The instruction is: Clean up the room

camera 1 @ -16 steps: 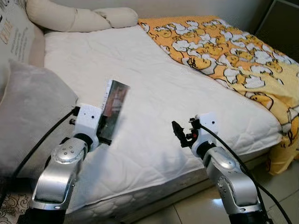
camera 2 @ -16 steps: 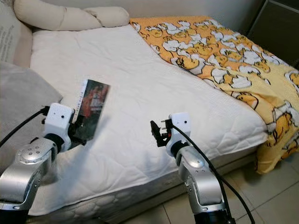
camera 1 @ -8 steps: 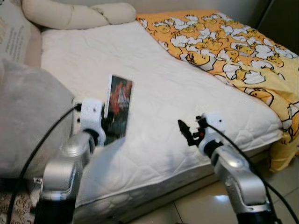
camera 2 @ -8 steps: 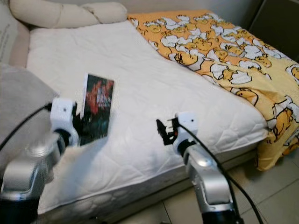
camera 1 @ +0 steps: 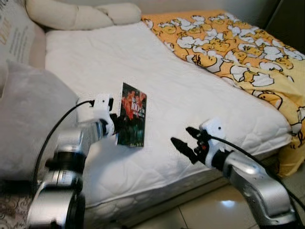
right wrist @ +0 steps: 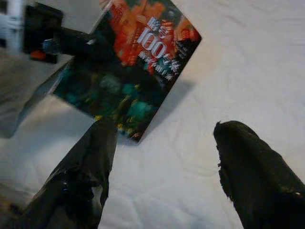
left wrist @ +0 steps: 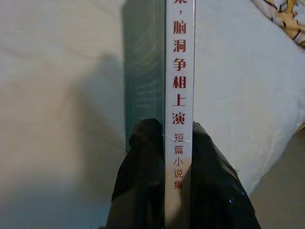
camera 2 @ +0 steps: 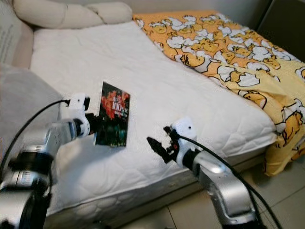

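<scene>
Leftmost, a grey pillow (camera 1: 28,119) leans at the edge of the bed (camera 1: 200,157), and a long cream bolster (camera 1: 71,14) lies along the head of it. Just to the right of the pillow, the left gripper (camera 1: 116,128) holds a book (camera 1: 132,115) upright over the white mattress cover (camera 1: 119,57), its dark cover with red and orange print facing the foot of the bed. The wrist camera on that arm shows the two black fingers (left wrist: 143,181) pinching the book's lower end, one on each side of the white spine with red lettering. The book's lower edge is close above the sheet; whether it touches cannot be told.

Further right, the right gripper (camera 1: 183,142) hovers low over the near edge of the mattress, pointing toward the book and a little apart from it. Its fingers (right wrist: 257,176) are spread with nothing between them, and its wrist camera looks straight at the book's cover (right wrist: 133,62).

At the far right, an orange blanket (camera 1: 238,43) printed with yellow ducks covers the foot of the bed and hangs over the corner toward the tiled floor (camera 1: 205,214).
</scene>
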Controlling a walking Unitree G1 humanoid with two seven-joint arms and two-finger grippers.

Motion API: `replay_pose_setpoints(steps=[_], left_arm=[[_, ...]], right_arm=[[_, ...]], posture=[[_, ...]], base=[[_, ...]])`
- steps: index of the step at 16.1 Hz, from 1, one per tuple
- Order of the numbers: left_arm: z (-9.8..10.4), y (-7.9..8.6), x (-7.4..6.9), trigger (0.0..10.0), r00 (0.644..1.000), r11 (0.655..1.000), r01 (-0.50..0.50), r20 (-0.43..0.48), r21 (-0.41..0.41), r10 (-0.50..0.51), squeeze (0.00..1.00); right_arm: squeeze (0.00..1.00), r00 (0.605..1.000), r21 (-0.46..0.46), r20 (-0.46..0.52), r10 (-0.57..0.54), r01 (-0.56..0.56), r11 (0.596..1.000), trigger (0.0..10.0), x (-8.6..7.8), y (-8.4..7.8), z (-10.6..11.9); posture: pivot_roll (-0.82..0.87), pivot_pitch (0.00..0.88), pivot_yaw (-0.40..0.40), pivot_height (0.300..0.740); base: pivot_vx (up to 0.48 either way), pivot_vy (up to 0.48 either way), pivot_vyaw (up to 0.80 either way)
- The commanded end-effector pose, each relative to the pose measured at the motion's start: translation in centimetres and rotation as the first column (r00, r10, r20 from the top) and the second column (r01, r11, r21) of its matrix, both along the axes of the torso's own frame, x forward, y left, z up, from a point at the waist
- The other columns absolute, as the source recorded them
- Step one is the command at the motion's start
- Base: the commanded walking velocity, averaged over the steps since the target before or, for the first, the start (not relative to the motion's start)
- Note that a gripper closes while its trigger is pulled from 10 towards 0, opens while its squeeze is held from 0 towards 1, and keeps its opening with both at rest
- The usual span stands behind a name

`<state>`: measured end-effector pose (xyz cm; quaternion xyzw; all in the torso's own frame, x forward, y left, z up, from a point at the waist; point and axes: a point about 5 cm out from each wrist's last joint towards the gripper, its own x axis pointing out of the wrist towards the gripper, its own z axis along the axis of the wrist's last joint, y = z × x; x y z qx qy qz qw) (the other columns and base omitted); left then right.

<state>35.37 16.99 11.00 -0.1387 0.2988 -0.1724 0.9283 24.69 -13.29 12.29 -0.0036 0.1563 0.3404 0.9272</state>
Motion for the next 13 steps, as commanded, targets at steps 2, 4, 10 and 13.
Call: replay_pose_setpoints(steps=[2,4,10,13], left_arm=[[0.3,0.0,1.1,10.0,1.0,0.997,-0.028,-0.005,-0.066,0.028,0.0],[-0.6,0.3,1.1,10.0,0.997,0.997,-0.05,-0.06,-0.061,0.046,0.0],[-2.7,1.9,0.5,10.0,0.991,0.992,-0.077,-0.097,0.096,0.087,0.99],[-3.1,3.6,0.2,10.0,0.983,0.975,-0.138,-0.097,0.175,0.156,1.0]], right_arm=[[0.0,0.995,0.011,-0.05,0.084,-0.084,0.996,10.0,-1.5,-0.3,0.6],[0.0,0.988,-0.022,-0.104,0.118,-0.121,0.992,10.0,-2.6,-0.9,0.5],[0.0,0.995,-0.101,-0.087,0.039,-0.048,0.994,10.0,-2.9,-2.1,0.9],[0.0,0.997,-0.091,-0.071,0.022,-0.028,0.995,10.0,-2.6,-2.2,1.5]], posture=[[-0.14,0.0,0.002,0.74],[-0.17,0.0,0.016,0.74],[-0.2,0.024,0.023,0.74],[-0.2,0.034,0.021,0.74]], base=[[0.0,0.0,0.0],[0.0,0.0,0.0],[0.0,0.0,0.0],[0.0,0.0,0.0]])
